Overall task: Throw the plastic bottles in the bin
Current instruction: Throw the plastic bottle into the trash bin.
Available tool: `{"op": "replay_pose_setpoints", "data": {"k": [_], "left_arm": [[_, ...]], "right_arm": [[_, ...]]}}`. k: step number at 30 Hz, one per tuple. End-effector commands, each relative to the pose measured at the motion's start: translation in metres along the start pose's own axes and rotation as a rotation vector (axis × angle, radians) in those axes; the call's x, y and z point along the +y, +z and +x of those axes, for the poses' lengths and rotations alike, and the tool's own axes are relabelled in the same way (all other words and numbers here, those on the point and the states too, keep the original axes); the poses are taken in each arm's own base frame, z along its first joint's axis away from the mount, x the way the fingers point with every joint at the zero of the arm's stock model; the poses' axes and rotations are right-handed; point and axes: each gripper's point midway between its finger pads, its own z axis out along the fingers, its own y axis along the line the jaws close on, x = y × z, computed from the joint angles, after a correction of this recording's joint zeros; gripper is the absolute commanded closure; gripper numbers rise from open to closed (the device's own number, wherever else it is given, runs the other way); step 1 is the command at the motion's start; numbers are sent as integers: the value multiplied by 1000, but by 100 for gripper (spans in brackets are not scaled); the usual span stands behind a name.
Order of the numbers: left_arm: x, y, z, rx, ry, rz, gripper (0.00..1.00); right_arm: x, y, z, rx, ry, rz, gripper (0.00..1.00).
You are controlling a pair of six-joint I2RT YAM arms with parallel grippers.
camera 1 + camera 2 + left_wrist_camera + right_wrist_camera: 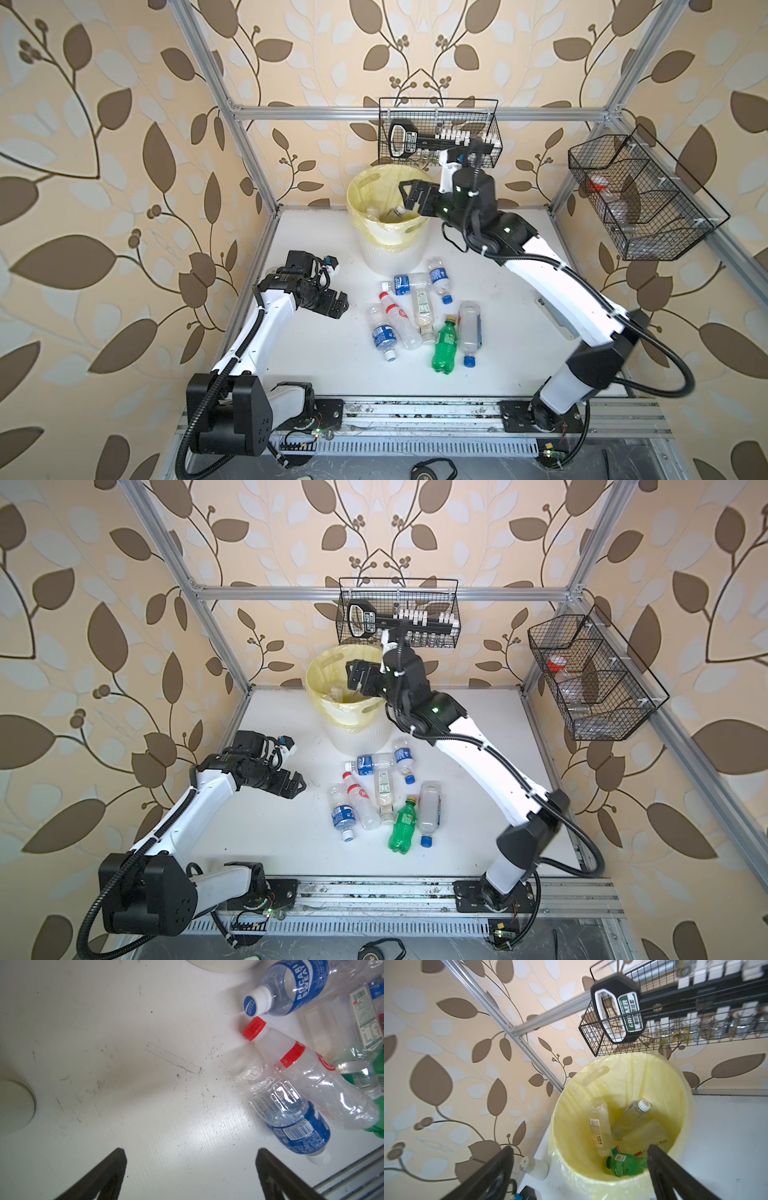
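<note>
Bin (pixel 390 257) beneath outstretched right arm (pixel 552 286)

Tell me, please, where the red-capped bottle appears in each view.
In both top views: the red-capped bottle lies just below picture centre.
Left wrist: the bottle lies against a crushed blue-labelled bottle.
Right wrist: not in it.
Shared landmark: the Pocari Sweat bottle, beside its cap.
</note>
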Motion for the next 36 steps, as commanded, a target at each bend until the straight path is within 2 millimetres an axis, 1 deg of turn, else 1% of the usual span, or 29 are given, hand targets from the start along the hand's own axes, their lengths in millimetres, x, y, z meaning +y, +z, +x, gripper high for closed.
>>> {"op": "replay_pose_setpoints", "data": {"k": [1, 7, 14, 16, 17, 23, 27, 33, 36], "left_arm": [[-2, -9, -8, -20, -4, 22, 1], [-9, -13, -6, -30, 6, 57, 1], [-7, -17, -4, -45, -6, 60, 1], [-7, -18, -3, -47, -11, 65, 1], [-8, -18, -2, -48, -11, 71, 1], [-10, -22, -2, -58, -17, 89, 1], [-12, -22, -1, -53, -13, 102, 1], [-13, -21, -1, -49, -10, 111, 1], [-14, -22, -2, -55, -9, 113, 1]], "right_arm": [[-5, -27, -18, -84, 19, -17, 0], [-34, -48, 15, -24, 36, 38, 0], [-68, -74, 44, -16, 84, 95, 0], [-75, -81, 49, -23, 95, 107, 0], [-83, -82, 58, -13, 94, 122, 0], [-109, -93, 91, 36, 96, 175, 0], [-127, -101, 107, 53, 103, 218, 0], [-153, -116, 123, 66, 106, 294, 0], [-165, -121, 133, 85, 125, 311, 0]]}}
